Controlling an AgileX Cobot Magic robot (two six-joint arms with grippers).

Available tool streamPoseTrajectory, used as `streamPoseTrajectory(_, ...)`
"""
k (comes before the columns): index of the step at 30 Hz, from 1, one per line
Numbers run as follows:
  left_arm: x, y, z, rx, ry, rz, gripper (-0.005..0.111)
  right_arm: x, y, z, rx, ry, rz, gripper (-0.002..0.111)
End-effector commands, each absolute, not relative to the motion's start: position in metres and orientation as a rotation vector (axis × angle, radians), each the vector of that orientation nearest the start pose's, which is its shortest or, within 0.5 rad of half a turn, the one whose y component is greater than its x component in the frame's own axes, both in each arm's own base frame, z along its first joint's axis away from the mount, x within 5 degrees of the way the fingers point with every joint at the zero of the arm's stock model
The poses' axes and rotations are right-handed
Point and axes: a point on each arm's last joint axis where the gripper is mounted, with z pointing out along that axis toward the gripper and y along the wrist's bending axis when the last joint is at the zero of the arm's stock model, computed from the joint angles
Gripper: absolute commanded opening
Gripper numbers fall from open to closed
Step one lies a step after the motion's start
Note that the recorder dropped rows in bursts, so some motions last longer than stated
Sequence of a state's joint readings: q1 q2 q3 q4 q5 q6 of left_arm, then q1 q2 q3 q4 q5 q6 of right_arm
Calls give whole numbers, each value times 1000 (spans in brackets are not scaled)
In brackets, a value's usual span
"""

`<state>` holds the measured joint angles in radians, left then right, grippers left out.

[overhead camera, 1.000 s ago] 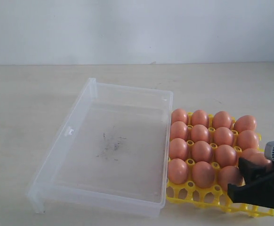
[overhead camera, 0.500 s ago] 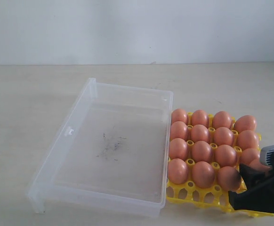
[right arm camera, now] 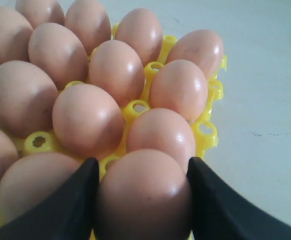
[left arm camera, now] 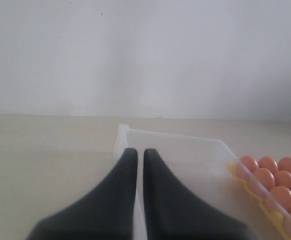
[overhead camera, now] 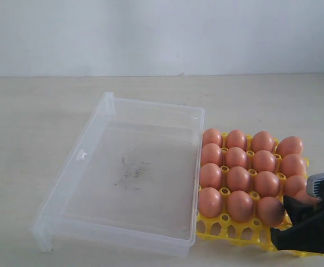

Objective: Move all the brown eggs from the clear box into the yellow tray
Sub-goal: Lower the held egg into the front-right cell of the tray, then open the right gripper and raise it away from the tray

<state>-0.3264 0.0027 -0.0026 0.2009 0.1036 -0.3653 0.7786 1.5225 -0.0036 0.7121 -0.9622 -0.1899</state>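
one brown egg (right arm camera: 143, 200), between fingers of right gripper (right arm camera: 143, 161)

Outside camera high, looks down at clear box (overhead camera: 151, 194), yellow tray (overhead camera: 225, 218). Left wrist raised, far back. Right wrist very near brown eggs (right arm camera: 88, 117). All share eggs
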Motion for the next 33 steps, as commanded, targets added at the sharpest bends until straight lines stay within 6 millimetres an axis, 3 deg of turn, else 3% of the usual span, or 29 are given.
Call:
streamPoseTrajectory(1,54,-17,204,111,1589,-383,4,136,67,117,-240,2068,17,11)
streamPoseTrajectory(5,54,-17,204,111,1589,-383,4,136,66,116,-224,2073,10,38)
streamPoseTrajectory(8,54,-17,204,111,1589,-383,4,136,65,116,-217,2076,7,47)
streamPoseTrajectory(21,54,-17,204,110,1593,-382,4,137,65,119,-211,2053,10,47)
streamPoseTrajectory(33,54,-17,204,110,1593,-382,4,133,63,155,-84,1881,199,47)
